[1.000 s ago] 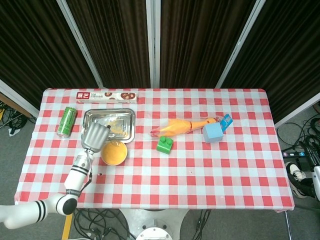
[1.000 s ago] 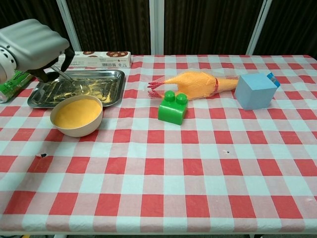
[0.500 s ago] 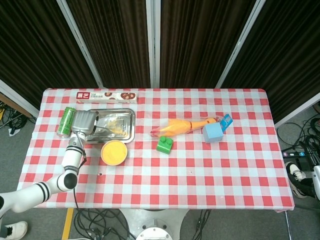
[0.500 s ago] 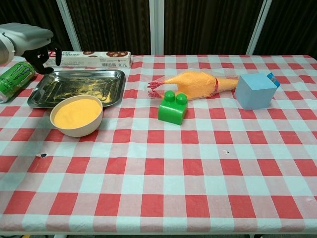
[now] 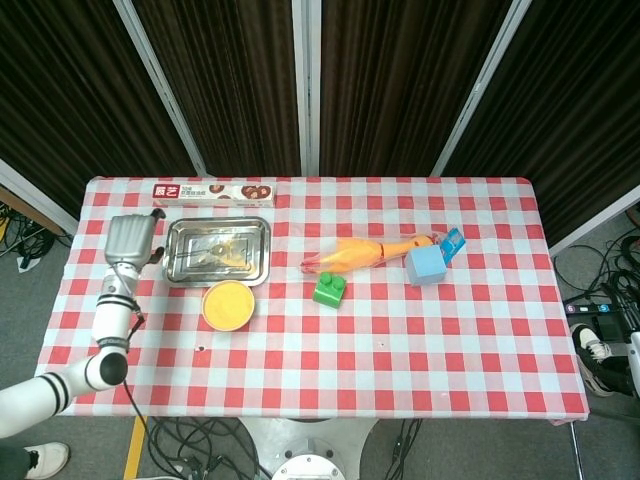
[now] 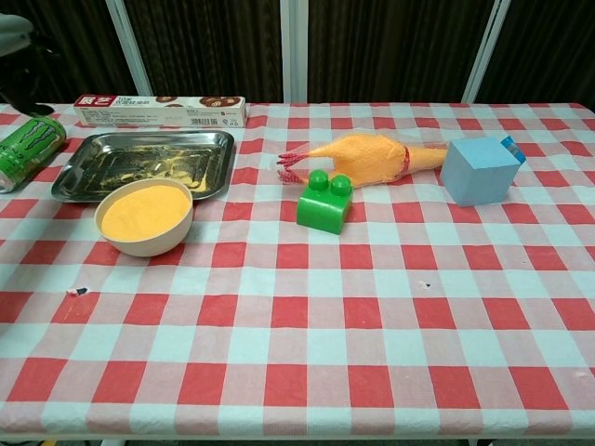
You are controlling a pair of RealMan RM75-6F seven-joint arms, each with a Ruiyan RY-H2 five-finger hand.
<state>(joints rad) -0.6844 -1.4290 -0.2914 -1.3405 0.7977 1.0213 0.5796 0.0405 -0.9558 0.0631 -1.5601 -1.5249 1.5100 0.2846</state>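
Left hand (image 5: 130, 240) hiding green can (image 6: 28, 149) overhead, chest view shows can, grip unclear

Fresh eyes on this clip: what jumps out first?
The orange rubber chicken lying mid-table, with a green toy block just in front and a blue cube to its right. At far left, the left hand hangs over a green can, beside the metal tray.

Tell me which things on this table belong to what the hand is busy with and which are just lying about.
In hand: left hand; the whisk it has just let go; metal tray.
Lying about: green can; bowl of orange powder; biscuit box; green block; rubber chicken; blue cube.
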